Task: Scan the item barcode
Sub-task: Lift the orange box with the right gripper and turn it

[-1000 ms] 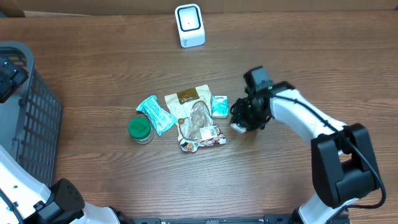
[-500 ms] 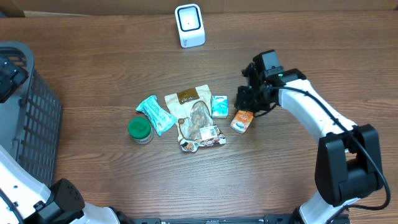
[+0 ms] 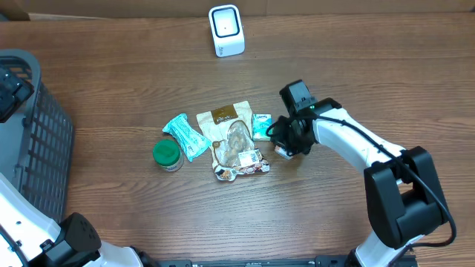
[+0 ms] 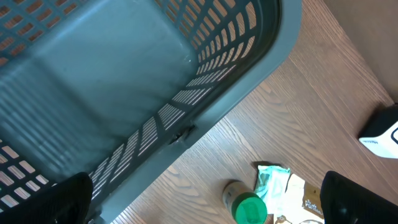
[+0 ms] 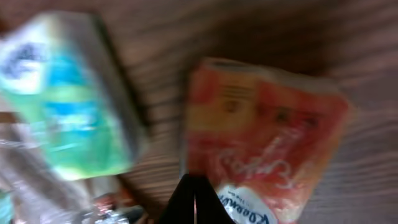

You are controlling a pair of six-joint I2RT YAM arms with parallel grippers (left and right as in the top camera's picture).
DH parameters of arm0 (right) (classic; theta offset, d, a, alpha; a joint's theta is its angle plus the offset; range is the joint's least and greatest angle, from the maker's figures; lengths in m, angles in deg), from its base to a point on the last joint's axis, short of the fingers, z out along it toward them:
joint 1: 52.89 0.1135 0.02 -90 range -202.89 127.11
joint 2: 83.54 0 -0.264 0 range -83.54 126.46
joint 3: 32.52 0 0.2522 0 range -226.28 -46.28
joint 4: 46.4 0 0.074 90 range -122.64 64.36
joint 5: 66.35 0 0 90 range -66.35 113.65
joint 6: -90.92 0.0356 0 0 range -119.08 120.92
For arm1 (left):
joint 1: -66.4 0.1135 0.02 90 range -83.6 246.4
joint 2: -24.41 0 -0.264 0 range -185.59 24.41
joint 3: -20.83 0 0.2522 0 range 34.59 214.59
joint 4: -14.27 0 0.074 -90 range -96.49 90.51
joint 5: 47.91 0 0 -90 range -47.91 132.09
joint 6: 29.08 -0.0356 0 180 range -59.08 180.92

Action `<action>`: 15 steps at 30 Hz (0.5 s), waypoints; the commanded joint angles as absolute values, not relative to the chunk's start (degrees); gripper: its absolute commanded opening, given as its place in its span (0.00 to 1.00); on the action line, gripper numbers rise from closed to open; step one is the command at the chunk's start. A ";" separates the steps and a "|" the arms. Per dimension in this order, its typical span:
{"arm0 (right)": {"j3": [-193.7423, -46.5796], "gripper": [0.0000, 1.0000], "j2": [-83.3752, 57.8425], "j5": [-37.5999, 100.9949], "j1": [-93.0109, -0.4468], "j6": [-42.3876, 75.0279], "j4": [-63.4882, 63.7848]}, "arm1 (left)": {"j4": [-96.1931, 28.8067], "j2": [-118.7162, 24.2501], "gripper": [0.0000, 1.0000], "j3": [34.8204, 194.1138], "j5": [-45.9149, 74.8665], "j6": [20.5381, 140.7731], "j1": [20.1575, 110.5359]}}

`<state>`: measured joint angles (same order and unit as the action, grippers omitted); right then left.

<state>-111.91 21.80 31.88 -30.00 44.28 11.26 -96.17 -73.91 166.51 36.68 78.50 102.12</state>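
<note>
From above, the right gripper [image 3: 286, 142] is low over the orange packet [image 3: 283, 153]. The packet lies flat on the table [image 3: 371, 74], just beside a small blue-green box [image 3: 261, 126] and well apart from the white scanner [image 3: 226, 30] at the far edge. The way to the scanner is long, so I think a weak hold could let the packet fall before it arrives there. The arm hides most of the packet in this view.

In the left wrist view, the left gripper [image 4: 208, 202] has its fingers wide apart with nothing between them. It hangs above the grey basket [image 4: 124, 74], and a jar with a green lid [image 4: 247, 208] shows below. It is far from the packet, so I expect little trouble from this side.

In the right wrist view, the picture is blurred. The two fingers are pressed together, and their tips lie at the lower left edge of the packet [image 5: 267, 137]. I see nothing caught between them. In my judgement, the danger is that an arm lifting now would come up empty. Closed fingers could also only push the packet, so that it slides against the box [image 5: 68, 106]. No barcode is visible on this face, so the packet could reach the scanner with the wrong side turned.
</note>
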 commanded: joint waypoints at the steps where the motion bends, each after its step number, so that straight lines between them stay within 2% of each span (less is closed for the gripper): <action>1: -111.23 0.04 22.24 29.19 -30.15 45.89 11.94 | -96.28 -73.82 1.00 166.36 36.29 77.63 101.75; 7: -113.99 0.04 22.24 27.05 -32.29 41.41 17.75 | -96.28 -73.82 0.99 166.36 36.29 77.63 101.73; 15: -121.13 0.05 22.22 28.56 -35.31 20.60 26.02 | -96.28 -73.82 1.00 166.36 36.29 77.63 101.66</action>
